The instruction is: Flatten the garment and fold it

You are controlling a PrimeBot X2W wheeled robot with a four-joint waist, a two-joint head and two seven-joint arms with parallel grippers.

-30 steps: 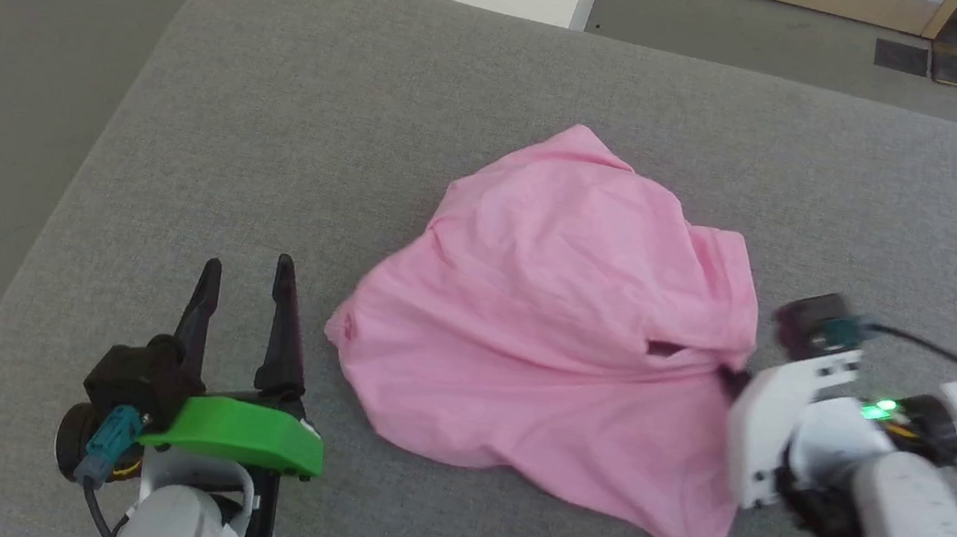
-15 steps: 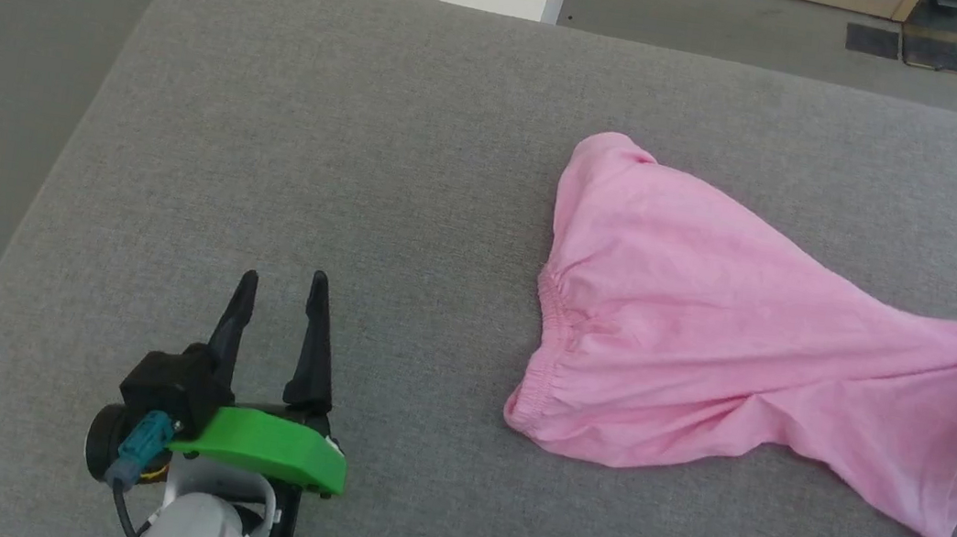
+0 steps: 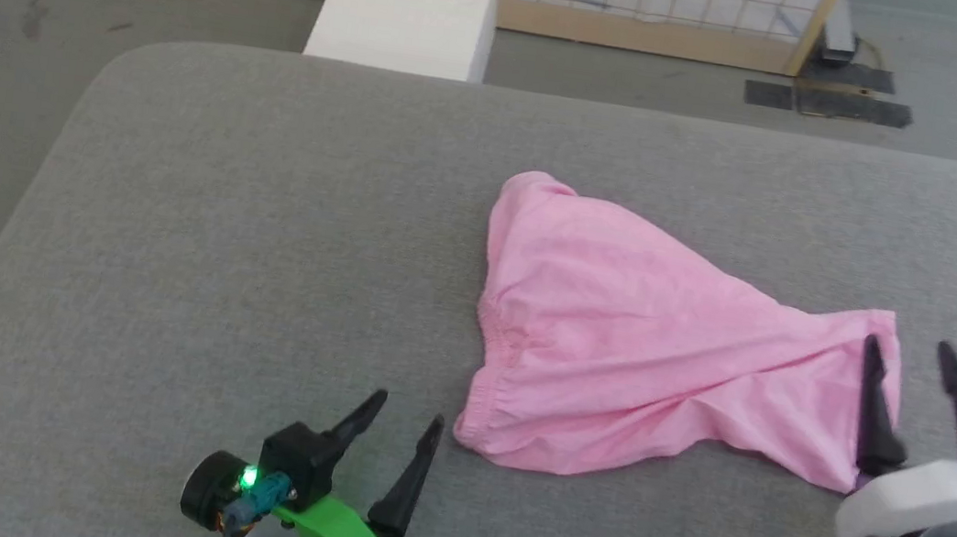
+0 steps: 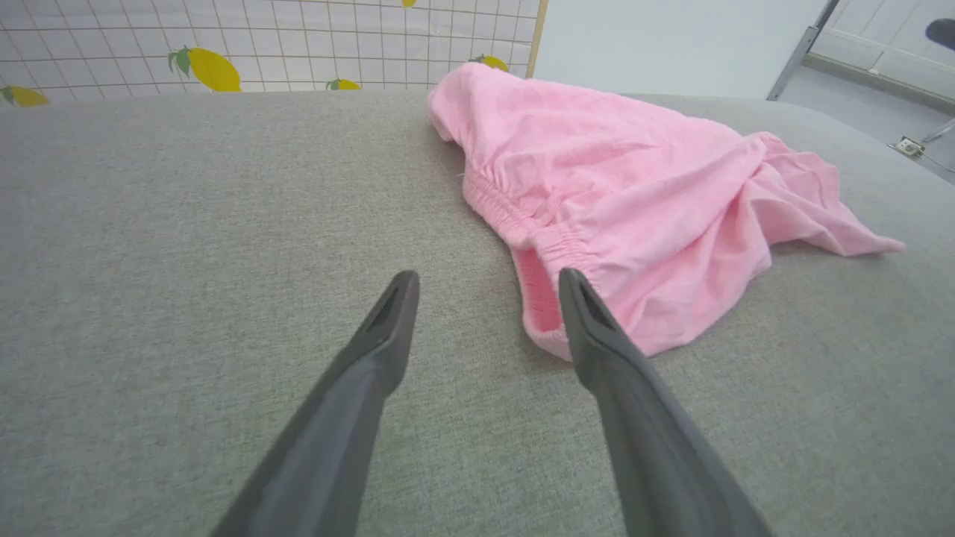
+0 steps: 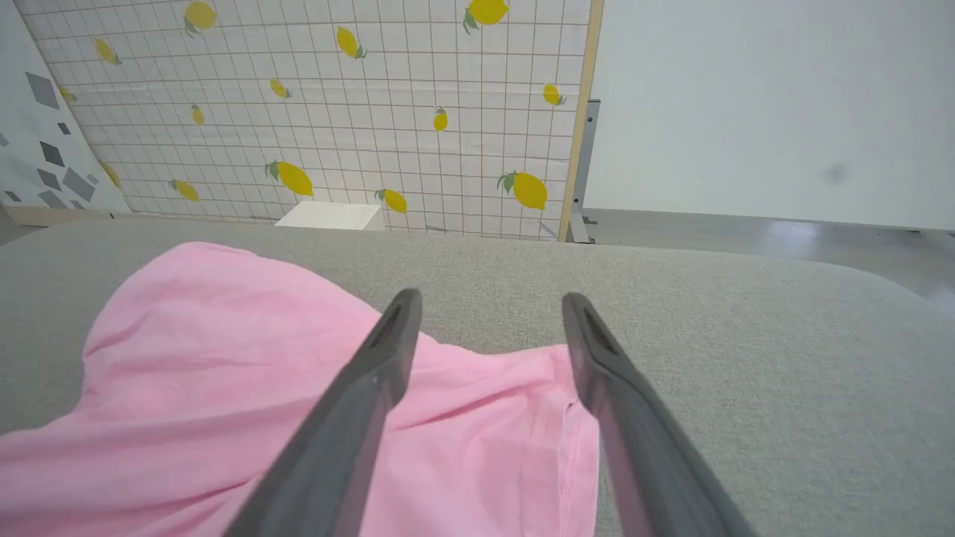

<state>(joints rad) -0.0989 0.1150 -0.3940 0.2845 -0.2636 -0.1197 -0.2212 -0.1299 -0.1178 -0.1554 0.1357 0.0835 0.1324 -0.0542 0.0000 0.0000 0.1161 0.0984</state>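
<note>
The light pink garment of thin soft cloth (image 3: 635, 345) is spread loosely on the grey fabric-covered desk (image 3: 216, 225) — its gathered elastic edge (image 4: 522, 231) just ahead and right of the left gripper (image 3: 409, 408), its hemmed end between the fingers (image 5: 358, 403) of the right gripper (image 3: 908, 346). Both grippers are spread wide open; nothing is grasped. For good flattening, opposite ends should be pinched near their corners and drawn apart low over the desk.

The garment (image 3: 614, 360) lies on the table (image 3: 210, 270), the left gripper (image 3: 407, 410) before its left end and the right gripper (image 3: 908, 346) at its right end.
</note>
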